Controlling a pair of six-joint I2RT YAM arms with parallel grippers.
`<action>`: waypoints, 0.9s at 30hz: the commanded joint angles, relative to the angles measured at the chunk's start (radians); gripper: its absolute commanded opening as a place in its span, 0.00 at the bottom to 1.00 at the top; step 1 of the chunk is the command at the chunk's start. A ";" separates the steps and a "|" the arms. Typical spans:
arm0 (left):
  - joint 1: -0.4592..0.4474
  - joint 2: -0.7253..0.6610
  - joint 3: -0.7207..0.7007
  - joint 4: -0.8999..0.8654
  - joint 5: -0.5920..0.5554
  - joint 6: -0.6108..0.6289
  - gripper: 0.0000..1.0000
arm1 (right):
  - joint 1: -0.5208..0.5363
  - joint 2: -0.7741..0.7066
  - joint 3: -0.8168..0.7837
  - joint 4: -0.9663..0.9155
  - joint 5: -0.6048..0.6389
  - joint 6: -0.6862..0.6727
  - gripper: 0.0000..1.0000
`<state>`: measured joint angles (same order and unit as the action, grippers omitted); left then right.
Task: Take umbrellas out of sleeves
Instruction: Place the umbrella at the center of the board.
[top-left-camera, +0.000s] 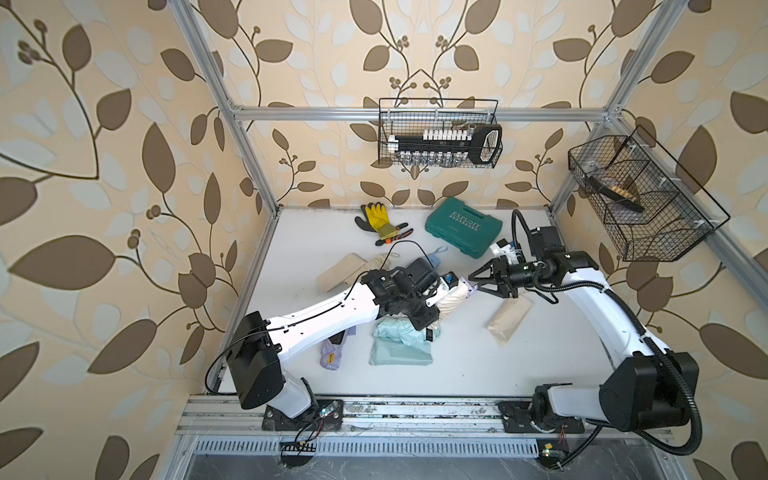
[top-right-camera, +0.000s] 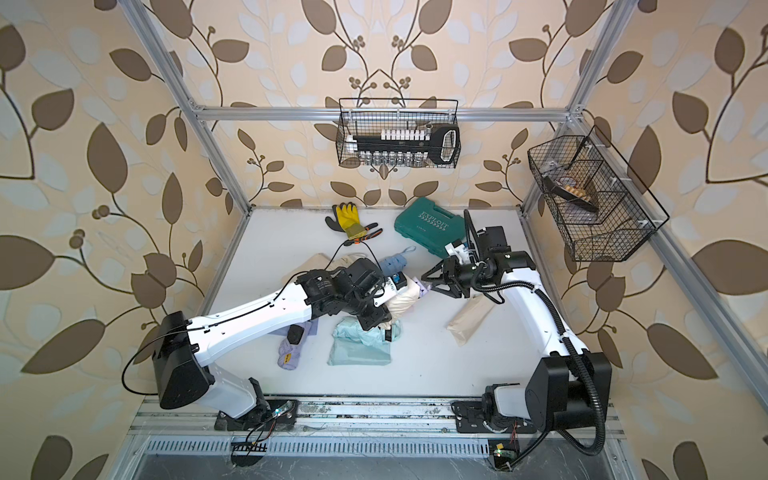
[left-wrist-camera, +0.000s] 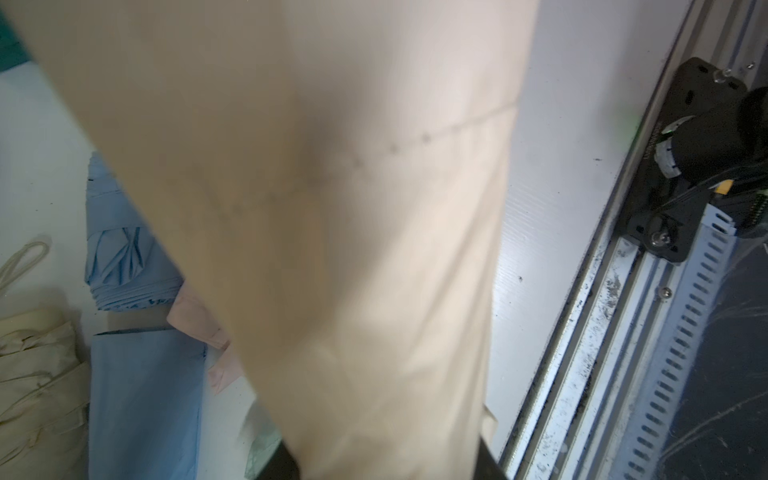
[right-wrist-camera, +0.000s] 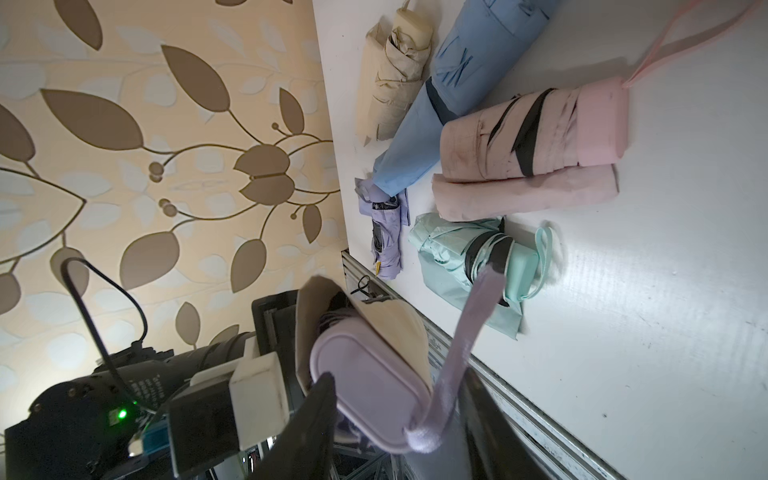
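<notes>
Leaf wallpaper (top-left-camera: 104, 166) all round, white desk (top-left-camera: 457, 365) below. Current target: lilac umbrella (right-wrist-camera: 370, 386), inside the beige sleeve (top-left-camera: 451, 303), which is held up off the desk w/ only the handle end and wrist strap (right-wrist-camera: 465, 332) poking out of the mouth. My read: light item. Sleeve fabric is soft and slick, so it should slide off. Handle cap looks like rigid plastic, the best grab pt vs the floppy strap. L jaws are clamped on the sleeve body. R jaws are part-open, straddling the handle cap. One side looks to touch it, but can't tell if they pinch it.
</notes>
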<state>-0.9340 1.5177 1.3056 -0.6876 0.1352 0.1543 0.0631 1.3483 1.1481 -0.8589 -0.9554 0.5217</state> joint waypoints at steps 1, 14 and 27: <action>0.009 -0.015 0.063 0.017 0.065 0.003 0.05 | 0.008 0.009 0.008 0.008 -0.067 -0.042 0.46; 0.011 0.001 0.080 0.001 0.099 -0.002 0.05 | 0.029 -0.035 -0.030 0.035 -0.137 -0.046 0.39; 0.029 -0.010 0.097 -0.010 0.116 -0.023 0.05 | 0.043 -0.060 -0.063 0.015 -0.158 -0.070 0.33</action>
<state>-0.9241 1.5295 1.3487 -0.7601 0.2508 0.1509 0.0917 1.3090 1.1042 -0.8062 -1.0439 0.4778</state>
